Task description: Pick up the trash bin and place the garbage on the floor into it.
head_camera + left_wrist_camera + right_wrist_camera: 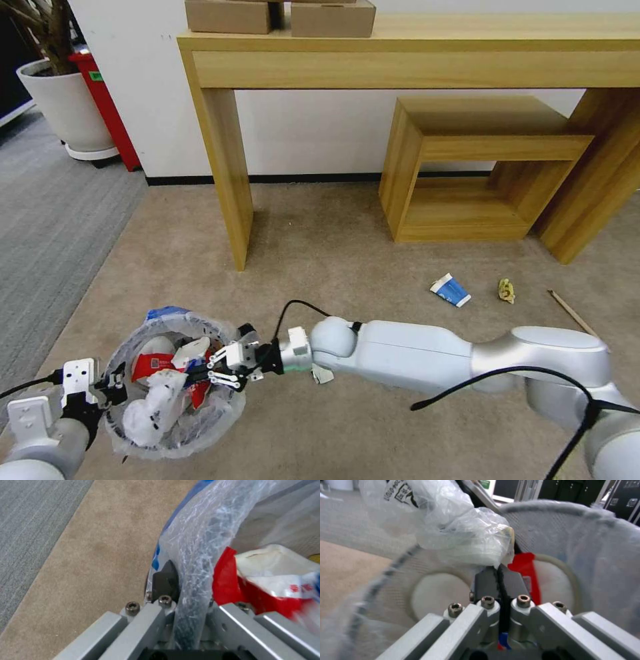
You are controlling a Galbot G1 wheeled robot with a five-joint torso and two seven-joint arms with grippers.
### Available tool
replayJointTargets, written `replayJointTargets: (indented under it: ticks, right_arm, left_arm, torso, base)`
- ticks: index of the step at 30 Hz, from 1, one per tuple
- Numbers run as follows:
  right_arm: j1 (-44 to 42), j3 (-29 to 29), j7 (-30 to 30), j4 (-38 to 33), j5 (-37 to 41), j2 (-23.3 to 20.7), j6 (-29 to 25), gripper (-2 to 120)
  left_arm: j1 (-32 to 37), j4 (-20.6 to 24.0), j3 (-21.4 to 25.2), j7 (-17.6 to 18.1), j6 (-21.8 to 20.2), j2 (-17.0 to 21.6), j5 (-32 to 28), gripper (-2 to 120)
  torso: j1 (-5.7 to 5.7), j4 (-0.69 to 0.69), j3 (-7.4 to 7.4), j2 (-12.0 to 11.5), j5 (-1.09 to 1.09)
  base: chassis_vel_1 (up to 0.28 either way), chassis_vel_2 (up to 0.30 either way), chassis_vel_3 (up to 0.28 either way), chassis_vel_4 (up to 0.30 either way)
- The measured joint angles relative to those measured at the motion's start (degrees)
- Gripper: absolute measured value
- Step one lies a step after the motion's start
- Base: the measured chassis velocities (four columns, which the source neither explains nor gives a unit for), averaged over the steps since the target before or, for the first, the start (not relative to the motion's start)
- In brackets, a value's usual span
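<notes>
Left gripper clamps the trash bin rim; right gripper, pinched on a wrapped item, reaches inside. Carton, yellow scrap and stick remain on the floor.

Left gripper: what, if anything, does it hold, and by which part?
The left gripper is shut on the trash bin, clamping its bag-covered rim.

Left gripper apparently clamps the trash bin rim over carpet.
</notes>
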State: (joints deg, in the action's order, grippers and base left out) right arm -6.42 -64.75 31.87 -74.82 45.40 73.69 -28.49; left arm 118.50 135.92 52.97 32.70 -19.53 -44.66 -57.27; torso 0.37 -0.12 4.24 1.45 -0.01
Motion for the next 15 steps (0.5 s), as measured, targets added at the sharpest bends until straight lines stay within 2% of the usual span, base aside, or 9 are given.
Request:
replayJointTargets:
  ticks: [5,6,10,15]
  right_arm:
    - [1.0,0.6,0.3,2.8,-2.9,1.0,-1.1,0]
    - [1.3,1.5,-0.3,5.7,-8.9,1.9,-2.9,0]
    - [2.0,2.1,-0.8,9.3,-15.0,3.3,-4.7,0]
    - [2.5,2.1,-1.2,9.9,-16.3,4.1,-4.7,0]
  left_arm:
    - [0.8,0.7,0.1,-0.2,-0.2,-0.7,0.7,0]
    - [0.9,0.9,0.1,-0.3,-0.2,-0.8,1.1,0]
    - [1.2,1.1,0.1,-0.3,-0.3,-0.9,1.6,0]
    - [1.1,1.1,-0.1,-0.2,-0.4,-1.0,1.9,0]
  torso:
    - [0.0,0.0,0.0,0.0,0.0]
    - [0.0,0.0,0.0,0.0,0.0]
    - [0.0,0.0,0.0,0.0,0.01]
    - [0.0,-0.01,0.0,0.0,0.01]
  base:
    - [0.0,0.0,0.0,0.0]
    - [0.0,0.0,0.0,0.0]
    - [0.0,0.0,0.0,0.0]
    - [0.0,0.0,0.0,0.0]
